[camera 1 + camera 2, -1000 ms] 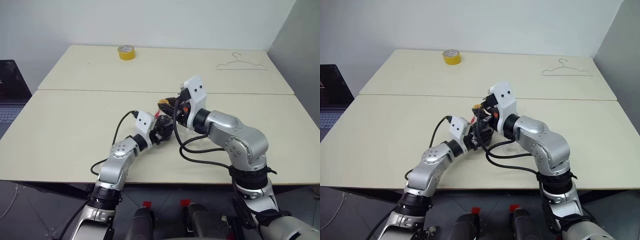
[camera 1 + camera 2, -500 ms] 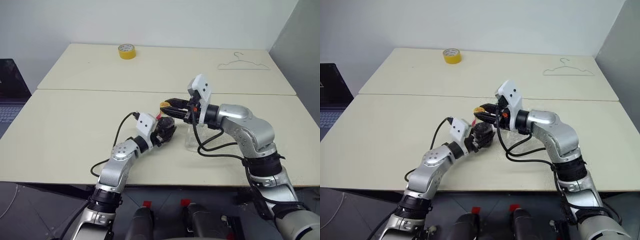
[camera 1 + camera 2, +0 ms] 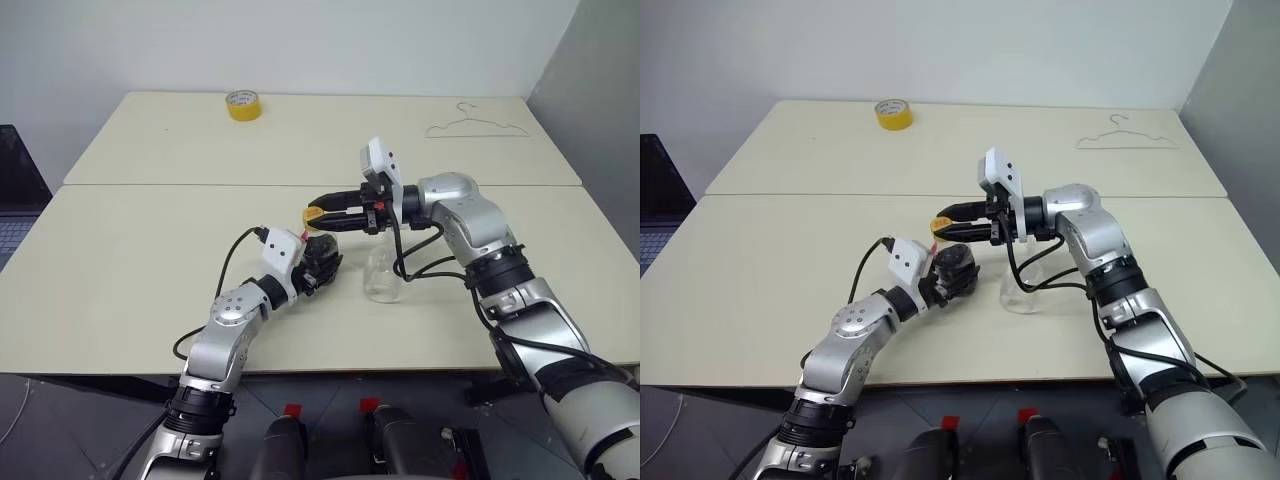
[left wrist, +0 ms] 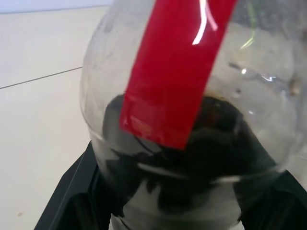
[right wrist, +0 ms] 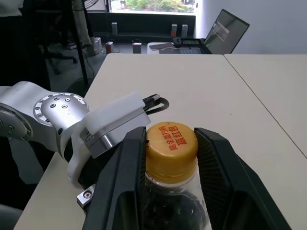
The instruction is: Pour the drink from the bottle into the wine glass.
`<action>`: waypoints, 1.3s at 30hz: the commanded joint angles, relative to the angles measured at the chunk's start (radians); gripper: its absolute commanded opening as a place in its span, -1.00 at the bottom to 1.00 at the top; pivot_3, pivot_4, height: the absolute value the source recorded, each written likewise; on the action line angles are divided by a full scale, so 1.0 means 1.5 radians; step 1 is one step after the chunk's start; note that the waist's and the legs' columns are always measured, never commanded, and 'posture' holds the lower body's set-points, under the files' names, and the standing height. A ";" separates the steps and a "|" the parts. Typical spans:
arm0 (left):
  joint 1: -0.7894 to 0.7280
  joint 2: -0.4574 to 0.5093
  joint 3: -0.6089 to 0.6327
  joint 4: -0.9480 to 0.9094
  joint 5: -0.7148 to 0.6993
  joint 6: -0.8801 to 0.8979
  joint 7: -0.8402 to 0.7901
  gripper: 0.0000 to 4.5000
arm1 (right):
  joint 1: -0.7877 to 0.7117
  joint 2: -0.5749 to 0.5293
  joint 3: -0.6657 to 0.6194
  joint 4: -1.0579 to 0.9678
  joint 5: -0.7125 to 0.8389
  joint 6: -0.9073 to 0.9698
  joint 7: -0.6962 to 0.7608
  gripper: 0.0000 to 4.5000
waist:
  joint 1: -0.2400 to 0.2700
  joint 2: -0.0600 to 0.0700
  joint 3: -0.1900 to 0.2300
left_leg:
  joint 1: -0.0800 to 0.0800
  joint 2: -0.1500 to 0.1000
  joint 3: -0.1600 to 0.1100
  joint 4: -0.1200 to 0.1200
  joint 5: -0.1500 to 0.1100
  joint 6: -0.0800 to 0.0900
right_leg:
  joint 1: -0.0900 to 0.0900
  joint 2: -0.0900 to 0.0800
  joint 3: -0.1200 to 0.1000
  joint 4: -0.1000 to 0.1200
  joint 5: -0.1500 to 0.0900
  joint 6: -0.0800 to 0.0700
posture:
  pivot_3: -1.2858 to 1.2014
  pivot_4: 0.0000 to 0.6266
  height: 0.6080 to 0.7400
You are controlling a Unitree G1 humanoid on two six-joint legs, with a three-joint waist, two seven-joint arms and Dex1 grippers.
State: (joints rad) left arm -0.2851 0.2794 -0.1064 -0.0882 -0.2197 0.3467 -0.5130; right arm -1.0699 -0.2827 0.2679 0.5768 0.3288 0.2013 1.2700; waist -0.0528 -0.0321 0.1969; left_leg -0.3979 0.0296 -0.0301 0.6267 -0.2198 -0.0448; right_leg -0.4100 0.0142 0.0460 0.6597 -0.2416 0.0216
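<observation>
Centrally on the bench (image 3: 120, 240), the bottle (image 3: 956, 268) is gripped around its body by the left pincer (image 3: 940, 280), beside the glass (image 3: 382, 272). Its cap (image 5: 171, 144) is clamped between the right pincer's (image 3: 322, 216) fingers (image 5: 125, 177).

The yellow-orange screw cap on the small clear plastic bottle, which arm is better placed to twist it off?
The right. The right gripper already has its black fingers on either side of the yellow-orange screw cap, while the left gripper holds the small clear plastic bottle by its body.
</observation>
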 commanded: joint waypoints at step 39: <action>-0.010 -0.027 -0.037 0.054 0.021 -0.015 -0.012 0.37 | 0.164 0.154 -0.073 -0.443 -0.039 0.365 -0.554 0.97 | 0.016 0.001 0.000 | -0.002 -0.001 0.000 0.001 0.000 0.000 | -0.001 -0.001 0.000 0.000 0.000 0.000 | 0.03 -0.52 1.00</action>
State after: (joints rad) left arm -0.3114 0.2437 -0.1333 -0.0393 -0.2119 0.3122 -0.5323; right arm -0.7966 -0.0566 0.1775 -0.0882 0.2790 0.7672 0.4598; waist -0.0294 -0.0313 0.1965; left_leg -0.4007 0.0282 -0.0307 0.6280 -0.2199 -0.0450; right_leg -0.4110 0.0127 0.0457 0.6595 -0.2415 0.0218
